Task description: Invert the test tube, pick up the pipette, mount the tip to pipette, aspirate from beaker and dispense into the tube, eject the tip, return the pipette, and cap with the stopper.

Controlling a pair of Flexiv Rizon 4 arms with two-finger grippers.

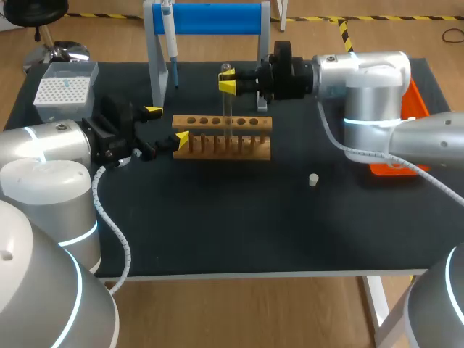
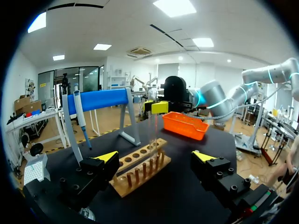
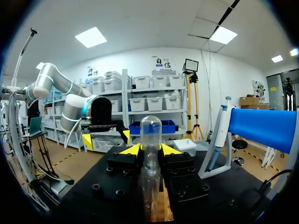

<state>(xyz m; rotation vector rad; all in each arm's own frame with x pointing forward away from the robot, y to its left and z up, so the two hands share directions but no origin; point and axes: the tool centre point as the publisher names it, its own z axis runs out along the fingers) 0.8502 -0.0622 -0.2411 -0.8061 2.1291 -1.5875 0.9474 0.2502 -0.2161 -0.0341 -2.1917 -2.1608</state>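
**Clear glass test tube (image 3: 150,135) held upright at the long wooden rack (image 1: 217,145), rounded end up.**
The tube is clamped near its top by the right hand (image 1: 227,85), with its lower end at the rack's holes. It is best raised straight clear before being turned, so the rack is not knocked. The left hand (image 1: 166,125) is spread wide beside the rack's end on the black desk (image 1: 239,217).

You could read no text, number or label on anything on the table. The wooden rack (image 1: 222,136) showed plain wood on its front and top. The test tube (image 1: 227,101), upright at the rack, showed no markings you could make out. The pipette (image 1: 171,43) behind the rack and the tip box (image 1: 64,90) off to the rack's left were too small for any print to be told.
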